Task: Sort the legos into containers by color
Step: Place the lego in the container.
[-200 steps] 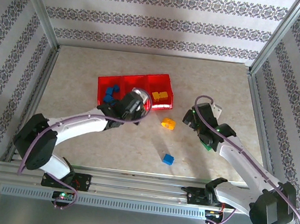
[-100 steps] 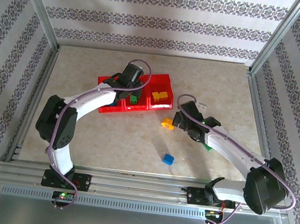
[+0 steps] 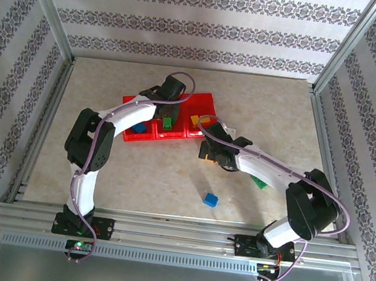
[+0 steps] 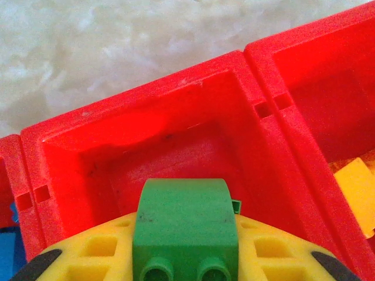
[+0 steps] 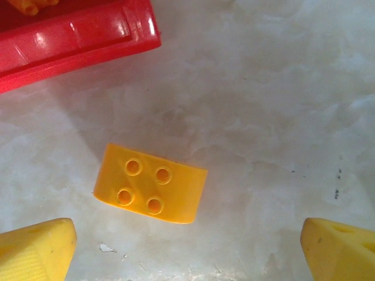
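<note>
**Green brick over the middle bin, about to drop**

My left gripper (image 4: 187,263) is clenched on a green brick (image 4: 186,225) and hangs right above the middle compartment of the red containers (image 4: 140,96). The brick sticks out forward past the fingers. Its long axis looks to run away from the wrist, and two studs face back toward the camera.

To drop it cleanly, I'd keep it centred between the two dividing walls and low inside the rim before letting go. The yellow pieces (image 4: 357,187) sit just over the right wall, so any drift that way puts it in the wrong bin.

My right gripper (image 5: 187,252) is spread wide with nothing in it, hovering over a yellow-orange brick (image 5: 150,182) that lies flat on the surface (image 5: 263,117), just beside the tray's corner. That brick is four studs up, and its long axis runs roughly along the line between my fingers, tilted a bit. I'd probably twist the wrist to close across the short side instead.

A blue brick (image 3: 211,199) sits out on its own, well apart from the tray.
</note>
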